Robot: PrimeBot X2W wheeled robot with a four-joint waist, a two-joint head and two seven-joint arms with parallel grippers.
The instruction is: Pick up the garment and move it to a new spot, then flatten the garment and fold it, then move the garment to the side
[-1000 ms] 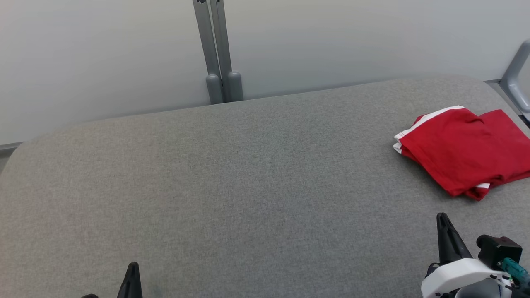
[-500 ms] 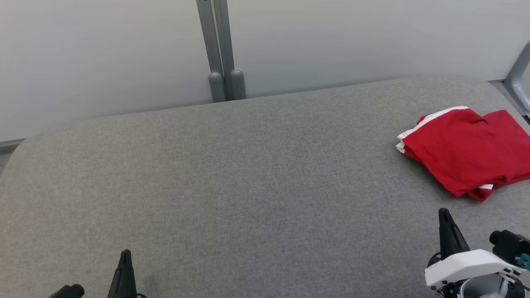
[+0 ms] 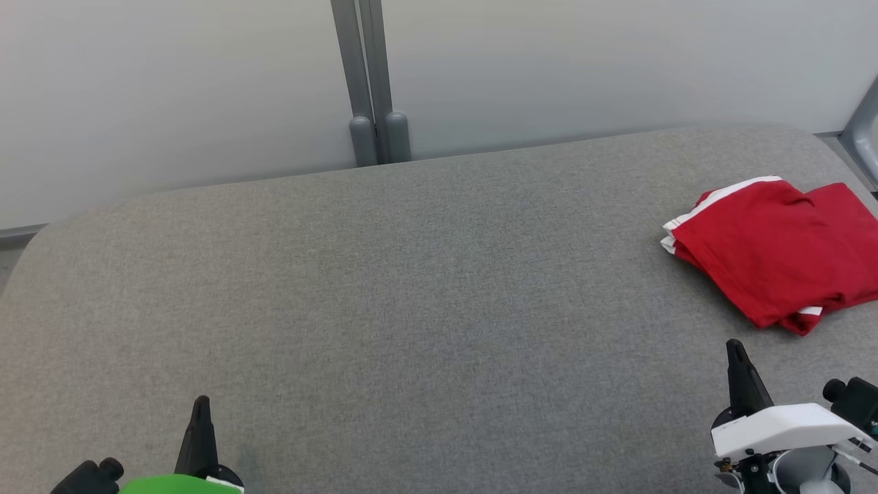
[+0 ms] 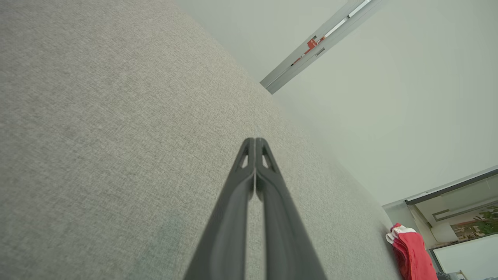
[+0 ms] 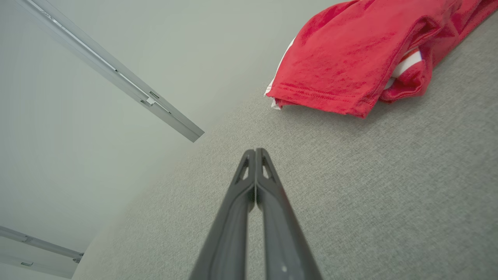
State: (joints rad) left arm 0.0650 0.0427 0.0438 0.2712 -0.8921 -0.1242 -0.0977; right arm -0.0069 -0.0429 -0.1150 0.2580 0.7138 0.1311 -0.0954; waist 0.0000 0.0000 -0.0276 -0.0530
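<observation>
The garment [image 3: 775,250] is red with white stripes and lies folded at the right edge of the grey padded table [image 3: 411,288]. It appears at the top right of the right wrist view as the garment [image 5: 358,58], and small at the lower right of the left wrist view as the garment [image 4: 412,252]. My right gripper [image 3: 735,346] is shut and empty, a short way in front of the garment. My left gripper [image 3: 200,401] is shut and empty at the near left, far from it. Each wrist view shows the tips pressed together: left gripper [image 4: 255,140], right gripper [image 5: 255,151].
A pale wall runs behind the table, with a grey double post [image 3: 370,82] at its middle. A grey frame piece [image 3: 865,123] stands at the far right corner. The table's rounded far left corner [image 3: 48,233] is in view.
The head view has shifted a little rightward. My left gripper has risen further into view from the bottom edge. The garment lies as before.
</observation>
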